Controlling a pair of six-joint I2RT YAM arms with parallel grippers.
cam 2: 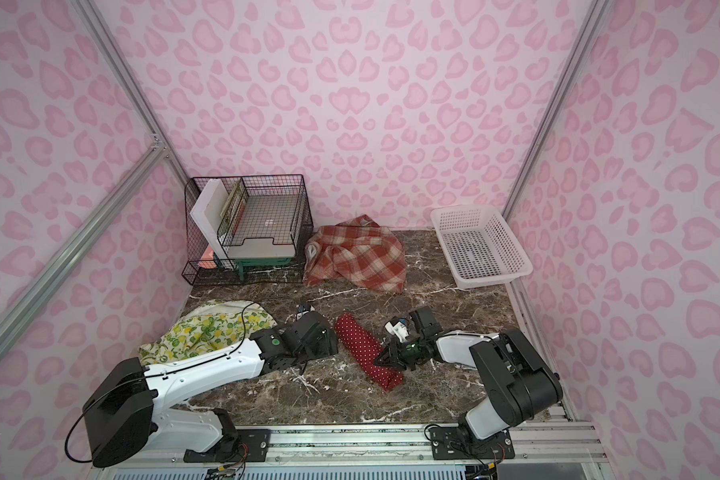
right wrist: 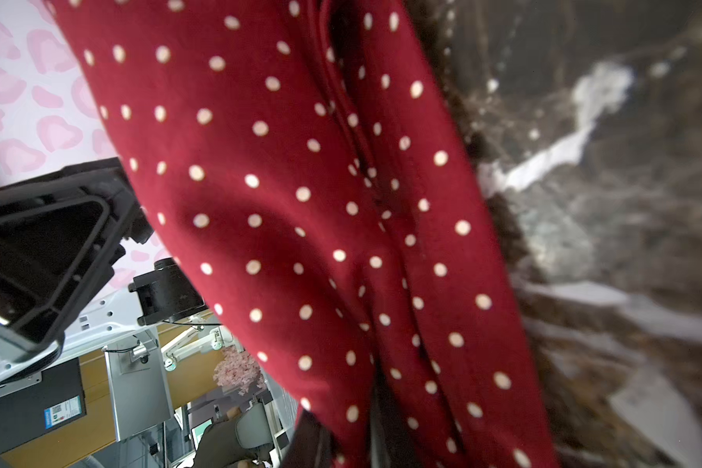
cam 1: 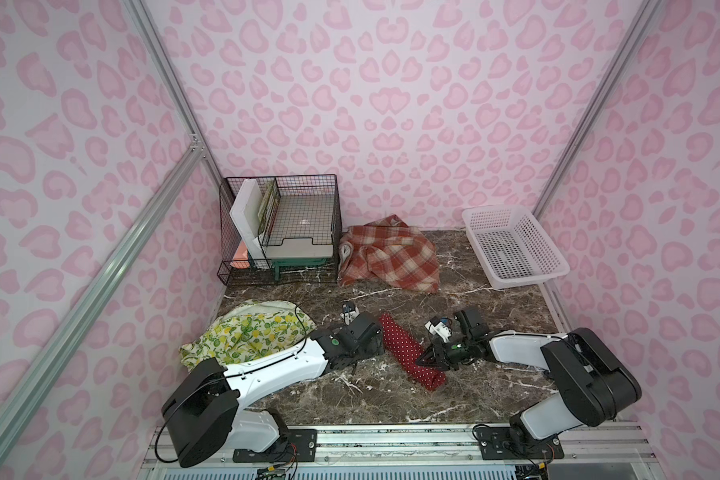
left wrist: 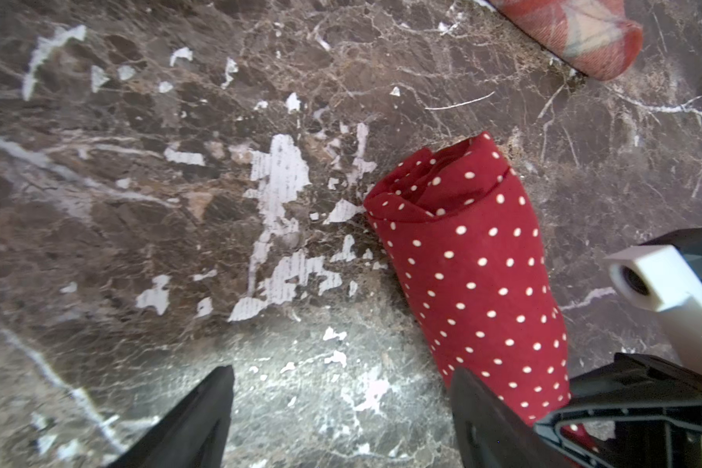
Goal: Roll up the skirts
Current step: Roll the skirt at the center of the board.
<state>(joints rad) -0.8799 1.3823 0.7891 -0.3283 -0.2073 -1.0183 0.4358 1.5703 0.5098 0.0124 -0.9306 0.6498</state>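
Evidently the red polka-dot cloth skirt (cam 1: 400, 341) is already a tight roll. It lies near the centre of the dark brown marble-patterned tabletop (cam 1: 391, 403), its long axis running from about 11 o'clock to 5 o'clock. The left gripper (left wrist: 341, 370) sits at the roll's 9 o'clock side with its jaws spread wide and nothing between them. One black finger (left wrist: 487, 417) is just beside the roll in the left wrist view, and I cannot tell whether it touches. The right gripper (cam 1: 420, 360) reaches in from 3 o'clock, its jaws drawn nearly together at the roll's edge and seemingly nipping a fold of the red cloth. The rust-red and beige plaid skirt (cam 1: 391, 257) lies crumpled at 12 o'clock. The cream skirt printed with yellow lemons and green leaves (cam 1: 250, 332) is heaped at 9 o'clock, beside the left arm. The white perforated plastic basket (cam 1: 535, 243) stands at 2 o'clock. All three garments look light and limp. The red roll would likely loosen if lifted by one end, so a pinch across its middle that traps the free outer edge seems safest. The plaid looks thicker and less slippery, and is best taken by a hem corner and spread flat first.
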